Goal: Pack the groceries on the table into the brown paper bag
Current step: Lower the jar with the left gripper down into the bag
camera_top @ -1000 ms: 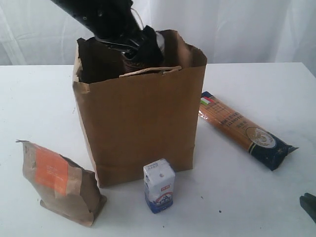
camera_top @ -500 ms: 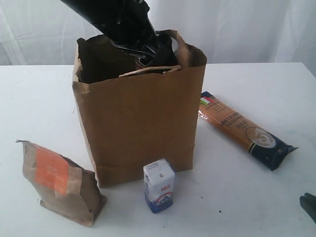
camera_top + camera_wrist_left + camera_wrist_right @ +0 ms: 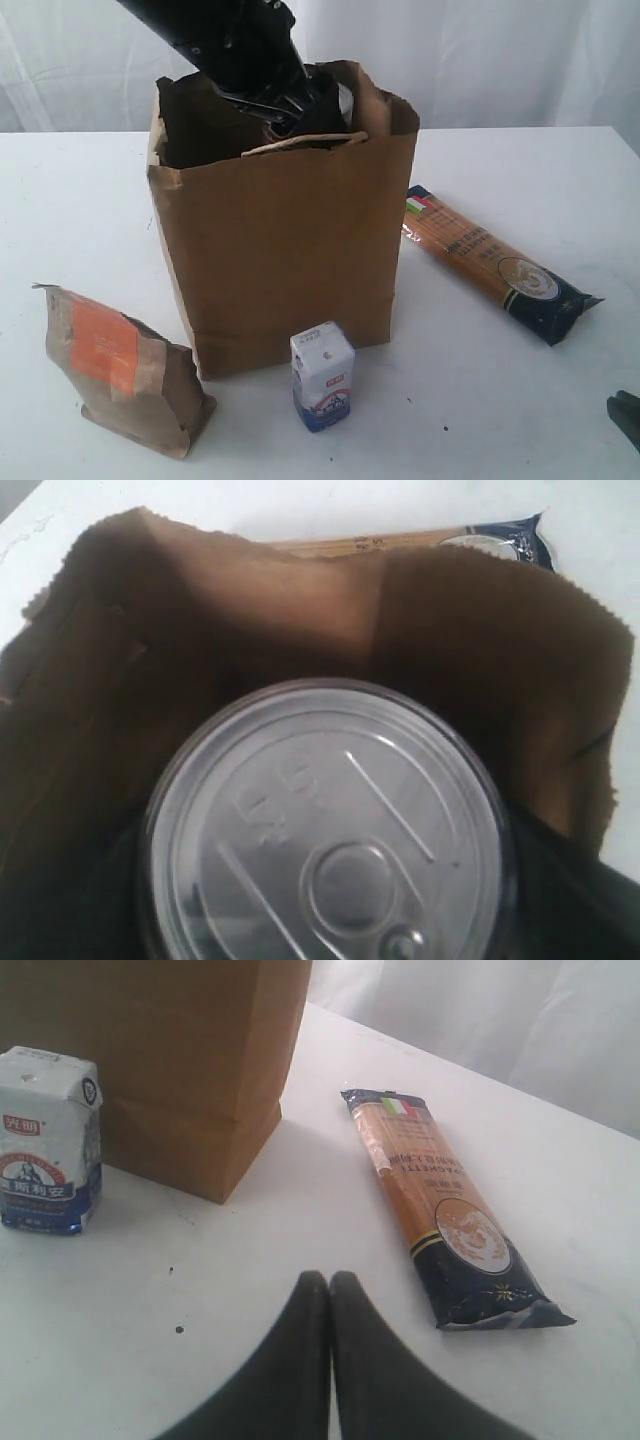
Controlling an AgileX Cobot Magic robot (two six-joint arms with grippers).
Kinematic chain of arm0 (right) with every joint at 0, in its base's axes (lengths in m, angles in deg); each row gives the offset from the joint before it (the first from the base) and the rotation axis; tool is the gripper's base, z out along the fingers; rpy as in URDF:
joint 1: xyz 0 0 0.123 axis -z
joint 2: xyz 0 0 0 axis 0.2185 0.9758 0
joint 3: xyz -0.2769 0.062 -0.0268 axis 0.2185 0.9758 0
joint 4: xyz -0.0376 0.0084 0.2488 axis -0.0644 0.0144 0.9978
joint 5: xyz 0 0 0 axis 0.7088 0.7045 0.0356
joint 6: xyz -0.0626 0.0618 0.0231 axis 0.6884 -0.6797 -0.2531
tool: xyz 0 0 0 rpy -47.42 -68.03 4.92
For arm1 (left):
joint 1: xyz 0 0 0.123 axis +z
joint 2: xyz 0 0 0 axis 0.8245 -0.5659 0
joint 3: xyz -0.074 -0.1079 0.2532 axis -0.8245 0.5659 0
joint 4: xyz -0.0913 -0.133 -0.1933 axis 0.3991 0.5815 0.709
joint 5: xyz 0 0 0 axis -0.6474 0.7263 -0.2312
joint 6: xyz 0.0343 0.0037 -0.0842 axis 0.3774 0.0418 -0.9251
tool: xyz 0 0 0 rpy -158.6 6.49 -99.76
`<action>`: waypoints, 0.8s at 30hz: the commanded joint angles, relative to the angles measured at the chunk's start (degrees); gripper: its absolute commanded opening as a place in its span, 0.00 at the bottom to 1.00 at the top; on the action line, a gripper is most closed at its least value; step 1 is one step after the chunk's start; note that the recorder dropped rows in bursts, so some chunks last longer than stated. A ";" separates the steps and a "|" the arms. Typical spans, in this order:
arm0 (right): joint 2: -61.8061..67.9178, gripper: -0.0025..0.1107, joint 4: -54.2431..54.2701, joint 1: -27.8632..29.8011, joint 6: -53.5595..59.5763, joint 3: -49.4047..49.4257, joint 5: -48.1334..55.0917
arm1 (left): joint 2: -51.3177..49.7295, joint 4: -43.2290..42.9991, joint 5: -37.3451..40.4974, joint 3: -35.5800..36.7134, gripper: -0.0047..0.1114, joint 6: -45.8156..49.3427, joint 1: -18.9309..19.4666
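While the silver-topped can (image 3: 330,830) is clamped by the left hand (image 3: 293,102) inside the brown paper bag (image 3: 290,240), the right hand (image 3: 330,1295) is seen pressed together above the desk (image 3: 500,400). From the bag, the spaghetti packet (image 3: 495,260) is found at three o'clock, the white-blue carton (image 3: 322,388) at six, the kraft pouch (image 3: 120,365) at eight.

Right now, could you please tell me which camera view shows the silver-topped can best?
The left wrist view: the silver-topped can fills it, lid up, inside the brown paper bag. The exterior view hides it behind arm and bag; the right wrist view shows none of it.
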 commanded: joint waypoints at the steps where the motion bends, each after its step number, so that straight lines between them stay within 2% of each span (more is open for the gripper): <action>1: -0.37 0.02 0.00 0.35 -0.23 0.32 -0.91 | 1.32 0.23 3.74 0.23 0.39 -0.91 0.10; 4: -0.37 0.02 0.00 0.35 -0.23 0.32 -0.91 | 1.61 0.32 5.07 0.23 0.58 -1.38 0.10; 7: -0.37 0.02 0.00 0.35 -0.23 0.32 -0.91 | 2.10 0.32 6.77 0.23 0.64 -1.42 0.10; 24: -0.37 0.02 0.00 0.35 -0.23 0.32 -0.91 | 6.84 -3.55 5.03 0.23 0.65 -2.91 0.10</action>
